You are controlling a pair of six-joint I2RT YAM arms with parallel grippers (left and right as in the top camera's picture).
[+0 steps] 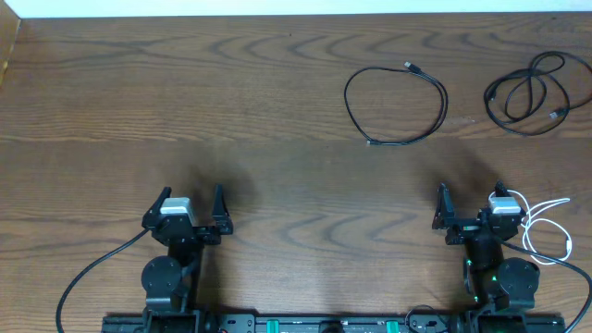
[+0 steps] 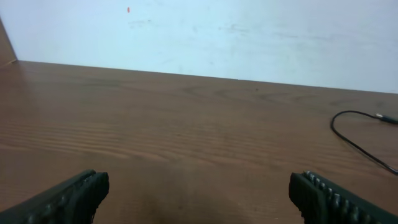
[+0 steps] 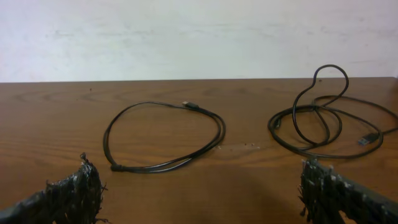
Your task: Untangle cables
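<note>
Three cables lie apart on the wooden table (image 1: 231, 102). One black cable (image 1: 444, 102) forms an open loop at the far middle-right; it also shows in the right wrist view (image 3: 219, 132) and at the edge of the left wrist view (image 2: 348, 140). A second black cable (image 1: 527, 92) lies in loose coils at the far right, one loop standing up (image 3: 295, 118). A white cable (image 1: 532, 227) lies beside the right arm's base. My left gripper (image 1: 191, 199) (image 2: 199, 193) is open and empty at the near left. My right gripper (image 1: 471, 196) (image 3: 199, 193) is open and empty, short of both black cables.
Thick black cords (image 1: 92, 268) run from the grippers out to the sides and down to the near edge. A pale wall (image 3: 199, 37) stands behind the table's far edge.
</note>
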